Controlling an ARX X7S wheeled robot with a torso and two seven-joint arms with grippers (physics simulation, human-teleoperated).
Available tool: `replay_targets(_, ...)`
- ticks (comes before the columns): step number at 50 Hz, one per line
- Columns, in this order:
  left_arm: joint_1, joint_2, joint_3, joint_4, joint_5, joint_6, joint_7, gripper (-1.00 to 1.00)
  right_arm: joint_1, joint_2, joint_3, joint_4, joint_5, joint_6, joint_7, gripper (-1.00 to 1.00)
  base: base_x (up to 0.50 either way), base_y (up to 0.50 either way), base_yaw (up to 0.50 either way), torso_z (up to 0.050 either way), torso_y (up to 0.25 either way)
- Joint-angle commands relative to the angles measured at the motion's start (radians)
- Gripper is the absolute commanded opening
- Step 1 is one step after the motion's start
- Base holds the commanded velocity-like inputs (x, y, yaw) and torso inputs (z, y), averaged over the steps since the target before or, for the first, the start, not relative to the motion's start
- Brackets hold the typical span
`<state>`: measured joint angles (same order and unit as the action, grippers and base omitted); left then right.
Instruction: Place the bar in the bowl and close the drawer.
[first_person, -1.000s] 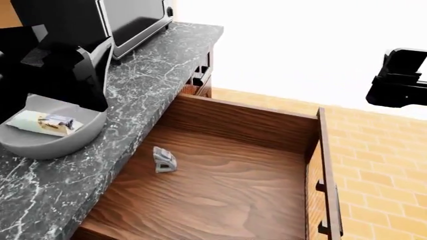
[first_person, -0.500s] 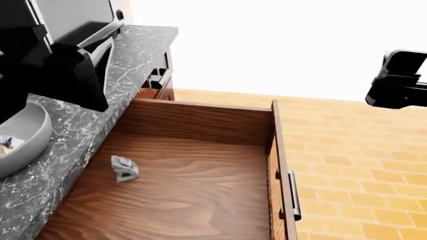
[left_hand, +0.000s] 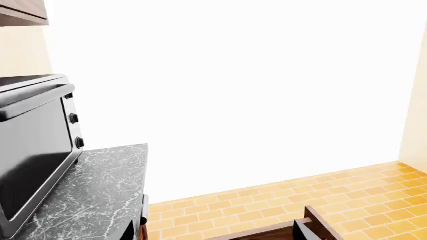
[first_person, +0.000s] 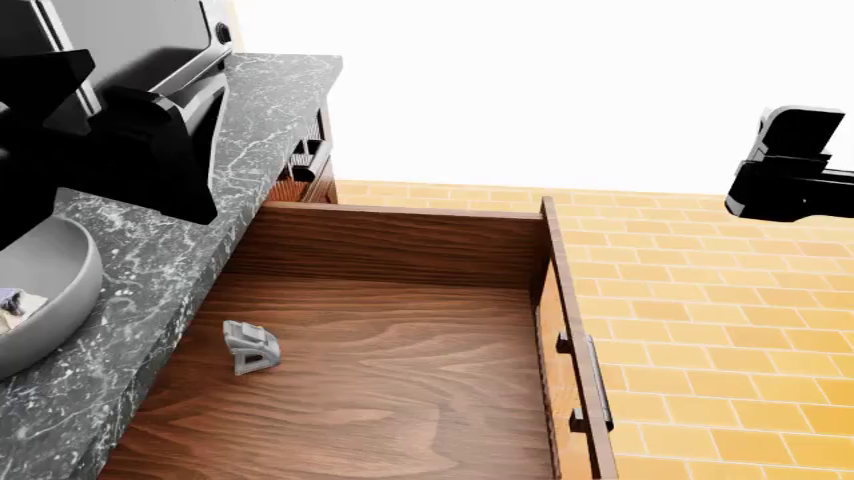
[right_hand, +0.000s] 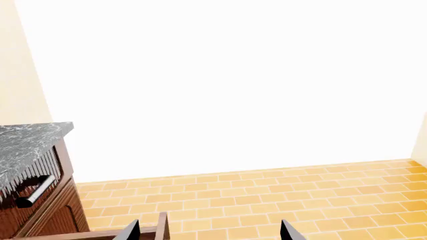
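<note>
Drawer (first_person: 400, 370): pulled fully open, filling the near centre; front panel at its right edge, standing out over the tiled floor (first_person: 721, 330).
Handle (first_person: 594, 382): silver bar on the outer face of the front panel, near right; nothing touches it.
Clip (first_person: 250, 347): small grey object lying loose on the drawer bottom, left of centre; risk: a hard shove would likely send it sliding or jam it at the far wall.
Bowl (first_person: 54, 300): grey, on the counter (first_person: 174, 290) at near left, cut by the view's edge.
Bar (first_person: 11, 302): a sliver of pale wrapper shows inside the bowl at the far left edge; appears placed already, though most of it is out of view.
Left gripper (first_person: 147, 150): black bulk above the counter, just beyond the bowl; finger spacing cannot be told, and it holds nothing visible; risk: a careless swing could clip the bowl rim and tip the bar out.
Right gripper (right_hand: 207, 231): two dark fingertips stand wide apart, holding nothing, in its wrist view; in the head view the arm hangs high at far right, well apart from the handle.
Step judged: closing the drawer remains.
Main risk: the right arm comes in off line, pushing one corner of the front panel and skewing or stalling the drawer; fingers could also catch behind the handle.
Oven (left_hand: 33, 150): black, far left on the counter; clear of the drawer's path.
</note>
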<state>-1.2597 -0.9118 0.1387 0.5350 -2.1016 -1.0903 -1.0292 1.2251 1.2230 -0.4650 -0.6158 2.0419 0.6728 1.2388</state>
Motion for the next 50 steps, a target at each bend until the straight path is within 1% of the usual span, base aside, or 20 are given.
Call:
replay_targets(1, -0.007, -0.002, 0.010, 0.000, 0.002, 0.002, -0.003, 1.00, 0.001, 0.000, -0.005, 0.004, 0.001, 0.008, 0.005, 1.00, 0.50, 0.04, 0.00, 0.000, 0.000)
replay_targets(7, -0.009, -0.002, 0.013, 0.000, 0.003, 0.003, -0.002, 1.00, -0.013, 0.010, 0.000, 0.010, 0.008, -0.007, 0.001, 1.00, 0.01, 0.00, 0.00, 0.000, 0.000)
replay_targets(14, -0.011, 0.000, 0.022, -0.002, 0.005, 0.004, -0.004, 1.00, -0.082, 0.039, 0.016, 0.060, 0.030, -0.044, -0.098, 1.00, 0.00, 0.00, 0.00, 0.000, 0.000)
replay_targets(18, -0.010, 0.005, 0.026, -0.006, 0.011, 0.004, -0.001, 1.00, -0.098, 0.052, 0.001, 0.130, 0.046, -0.024, -0.128, 1.00, 0.00, 0.00, 0.00, 0.000, 0.000)
replay_targets(22, -0.013, 0.010, 0.033, -0.011, 0.014, 0.006, -0.002, 1.00, -0.109, 0.054, -0.041, 0.200, 0.062, 0.045, -0.156, 1.00, 0.00, 0.00, 0.00, 0.000, 0.000)
replay_targets(27, -0.017, 0.011, 0.040, -0.011, 0.012, 0.008, -0.005, 1.00, -0.190, 0.095, -0.044, 0.242, 0.050, 0.002, -0.228, 1.00, 0.00, 0.00, 0.00, 0.000, 0.000)
replay_targets(31, -0.022, 0.010, 0.046, -0.012, 0.007, 0.009, -0.010, 1.00, -0.276, 0.134, -0.045, 0.291, 0.042, -0.054, -0.338, 1.00, 0.00, 0.00, 0.00, 0.000, 0.000)
replay_targets(37, -0.030, 0.014, 0.059, -0.013, 0.008, 0.007, -0.015, 1.00, -0.441, 0.171, -0.076, 0.385, 0.038, -0.154, -0.570, 1.00, 0.00, 0.00, 0.00, 0.000, 0.000)
replay_targets(41, -0.035, 0.019, 0.069, -0.015, 0.011, 0.006, -0.017, 1.00, -0.515, 0.153, -0.102, 0.475, 0.030, -0.180, -0.731, 1.00, 0.00, 0.00, 0.00, 0.000, 0.000)
replay_targets(45, -0.038, 0.023, 0.078, -0.014, 0.013, 0.005, -0.021, 1.00, -0.555, 0.112, -0.127, 0.581, 0.012, -0.166, -0.880, 1.00, 0.00, 0.00, 0.00, 0.000, 0.000)
replay_targets(48, -0.040, 0.027, 0.084, -0.015, 0.016, 0.004, -0.022, 1.00, -0.568, 0.072, -0.140, 0.665, -0.014, -0.125, -1.073, 1.00, 0.00, 0.00, 0.00, 0.000, 0.000)
replay_targets(50, -0.041, 0.029, 0.088, -0.014, 0.015, 0.004, -0.024, 1.00, -0.572, 0.048, -0.151, 0.706, -0.045, -0.102, -1.174, 1.00, 0.00, 0.00, 0.00, 0.000, 0.000)
